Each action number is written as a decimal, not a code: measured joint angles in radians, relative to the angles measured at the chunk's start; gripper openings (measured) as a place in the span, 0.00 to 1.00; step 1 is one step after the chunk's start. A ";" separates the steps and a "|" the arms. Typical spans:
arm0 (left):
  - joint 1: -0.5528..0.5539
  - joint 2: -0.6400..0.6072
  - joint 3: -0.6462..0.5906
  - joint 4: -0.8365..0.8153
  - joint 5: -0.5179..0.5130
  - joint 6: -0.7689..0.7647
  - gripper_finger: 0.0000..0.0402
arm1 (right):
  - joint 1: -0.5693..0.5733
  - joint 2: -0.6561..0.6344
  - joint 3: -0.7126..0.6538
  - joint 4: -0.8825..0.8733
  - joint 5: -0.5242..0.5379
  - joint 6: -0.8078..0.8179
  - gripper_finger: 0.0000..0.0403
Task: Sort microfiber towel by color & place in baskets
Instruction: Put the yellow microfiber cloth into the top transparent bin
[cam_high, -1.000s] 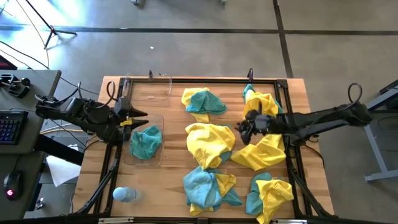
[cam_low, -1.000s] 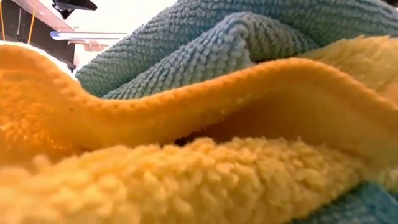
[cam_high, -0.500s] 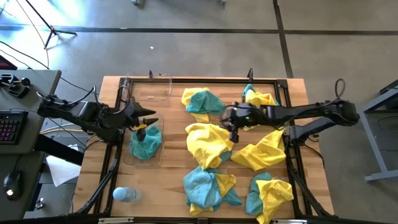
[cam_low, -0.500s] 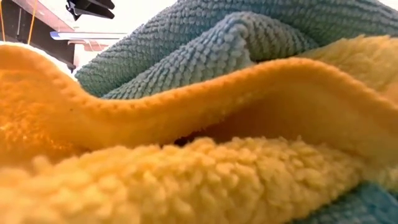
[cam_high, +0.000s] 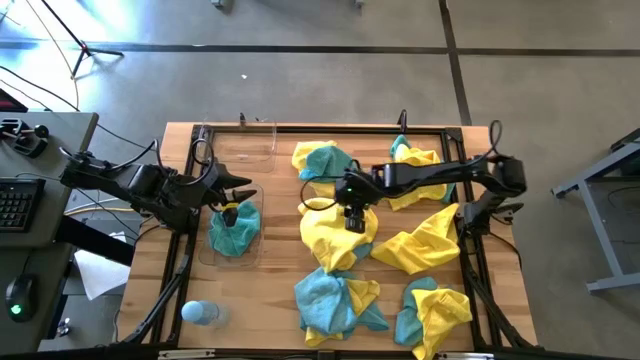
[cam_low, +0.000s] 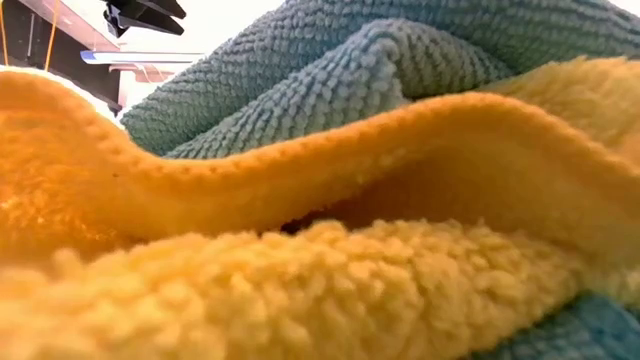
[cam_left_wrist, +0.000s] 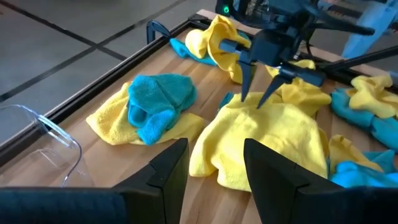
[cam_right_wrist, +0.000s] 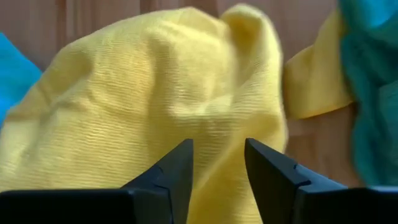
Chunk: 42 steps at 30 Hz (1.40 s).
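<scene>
though no writing shows, right gripper (cam_left_wrist: 260, 93) hangs open over yellow towel (cam_high: 335, 228); left gripper (cam_high: 238, 198) open, empty.

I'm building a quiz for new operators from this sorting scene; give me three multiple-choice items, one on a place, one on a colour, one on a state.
1. Where is the right gripper?
A. over the yellow towel in the table's middle
B. inside a basket
C. beside the bottle

2. What colour is the towel in the near basket?
A. yellow
B. teal
C. white

3. How do the right gripper's fingers stand?
A. clamped on a teal towel
B. spread, holding nothing
C. shut on the basket's rim

Answers:
1 A, the high view shows it above that yellow towel.
2 B, a teal towel lies in the basket under the left gripper.
3 B, the left wrist view shows its two fingers apart above the cloth.
</scene>
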 joint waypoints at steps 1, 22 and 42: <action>0.000 0.000 0.000 -0.012 0.005 0.007 0.35 | 0.000 0.014 0.019 -0.023 -0.008 0.015 0.39; 0.000 -0.294 -0.001 -0.176 0.112 0.082 0.35 | 0.034 0.087 0.081 -0.055 0.130 0.484 0.09; 0.000 -0.386 0.000 -0.174 0.134 0.201 0.35 | -0.005 -0.267 0.082 0.572 0.373 0.364 0.00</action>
